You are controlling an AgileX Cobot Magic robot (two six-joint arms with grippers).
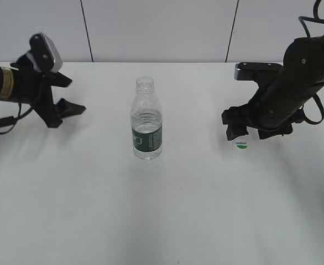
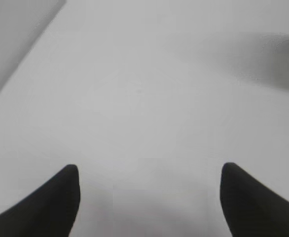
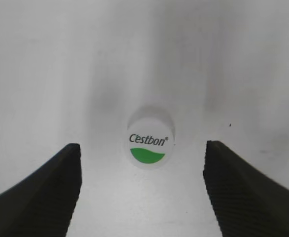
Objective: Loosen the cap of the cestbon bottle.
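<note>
Right gripper (image 3: 142, 148): my fingers (image 3: 46, 192) are spread wide, nothing between the pads. The cap (image 3: 150, 143) sits flat on the white table (image 1: 167, 221), printed side up, in the gap between my two tips and touching neither. In the exterior view the cap (image 1: 241, 145) lies just below and in front of my right gripper (image 1: 234, 126), well to the right of the cestbon bottle (image 1: 146, 118).

Left gripper (image 2: 149, 173): fingers (image 2: 51, 202) also wide apart, empty, only bare table under them. A blurred grey patch at the upper right of the left wrist view; can't tell what it is.

Bottle: standing upright mid-table, neck open, threads exposed, no cap on it. Green label band around the lower body. Neither gripper touches it; both are well apart from it.

Arm pose: right arm comes in from the upper right corner, slanting down toward the table, wrist low, gripper close to the surface near the cap. Left arm enters from the left edge, roughly level, with left gripper (image 1: 68, 107) pointing right toward the bottle and held above the table.
</note>
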